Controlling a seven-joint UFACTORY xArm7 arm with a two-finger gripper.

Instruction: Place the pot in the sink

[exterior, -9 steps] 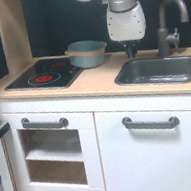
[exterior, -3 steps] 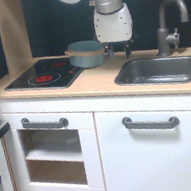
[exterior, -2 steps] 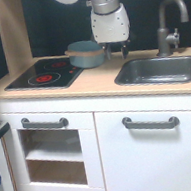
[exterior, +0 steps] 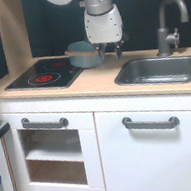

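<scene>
the sink looks like dull grey metal, as does the tap. the worktop is pale matt wood. the stovetop is glossy black. the pot looks matt grey-blue; its material is unclear.

White arm upright over the worktop's back edge, gripper pointing down, dark fingers slightly apart.

Nothing to read here, folks. No letters, numbers, labels or brand marks show on any surface. At this resolution, no print can be made out.
</scene>
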